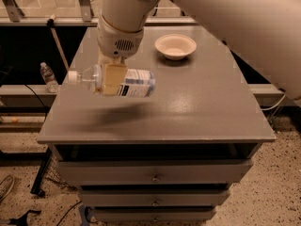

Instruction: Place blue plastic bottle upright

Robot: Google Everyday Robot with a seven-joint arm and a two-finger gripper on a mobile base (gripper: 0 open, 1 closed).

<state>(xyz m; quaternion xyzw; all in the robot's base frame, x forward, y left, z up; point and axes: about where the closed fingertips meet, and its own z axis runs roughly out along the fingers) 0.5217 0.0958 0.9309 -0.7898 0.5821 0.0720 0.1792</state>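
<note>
Ok, grey table (202, 112) is showing plenty of open room: the whole front half and rt side of the top are lying bare, w/ the front edge running straight across. The left edge is sitting about under the cap end of the bottle, so little margin there. Below the top, drawers (155, 177) are sitting closed.

Other stuff: white bowl (175, 46) is sitting upright at the back, rt of centre, well apart from bottle & gripper, w/ nothing between them. Small clear water bottle (48, 77) is standing upright off the table, lower down to the left, on a ledge. Cables are trailing on the floor, bottom left. Big cream arm (235, 13) is sweeping in from top rt, covering the far rt corner of the table, and its wrist is dropping down over the back-left part.

Main bit: gripper (113, 77) is pointing down and clamping the blue plastic bottle (137, 83) left of its middle. One tan finger (113, 81) is crossing the near side, the other is hiding behind. The bottle is lying sideways in the grasp, white cap (73, 76) pointing left, base pointing rt and dipping a touch lower. It's hanging clear above the tabletop, not touching, and a dark shadow (117, 114) is spreading on the surface below it. The label's black text panel is facing the camera, just rt of the finger.
</note>
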